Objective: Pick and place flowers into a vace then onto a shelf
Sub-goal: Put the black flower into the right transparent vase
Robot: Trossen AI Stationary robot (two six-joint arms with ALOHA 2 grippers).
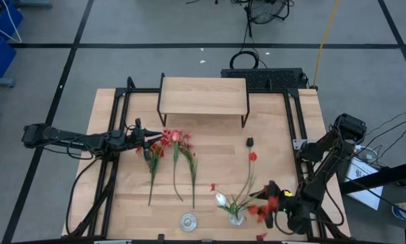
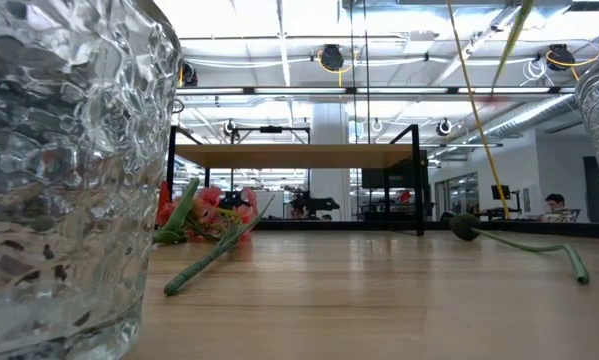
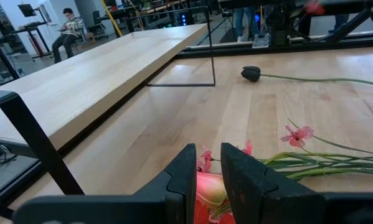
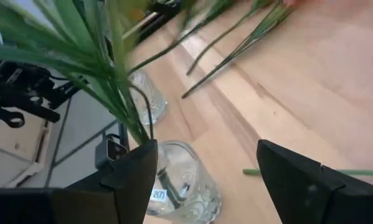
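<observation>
Three flowers point(image 1: 172, 159) lie side by side on the table in front of the shelf point(image 1: 203, 95), their red and pink blossoms toward it. My left gripper point(image 1: 155, 140) reaches in from the table's left and is nearly shut above the blossoms. A glass vase point(image 1: 236, 217) stands near the table's near edge with green stems and leaves in it. My right gripper point(image 4: 206, 146) is open beside it, both fingers to the right of the vase point(image 4: 183, 180), touching nothing that I can see. Another stem with a dark bud point(image 1: 250, 142) lies on the table right of centre. My left gripper hovers over the pink blossoms with its two fingers point(image 3: 186, 177) nearly shut, coming in low from the table's left. The green stalks point(image 3: 323, 162) trail away across the table and lie on the wood.
A second, empty glass point(image 1: 188, 221) stands at the near edge, left of the vase. The dark-bud stem point(image 3: 251, 73) lies between the shelf's right leg and the vase. Black frame rails run along both table sides. A seated person point(image 3: 68, 28) shows in the room beyond.
</observation>
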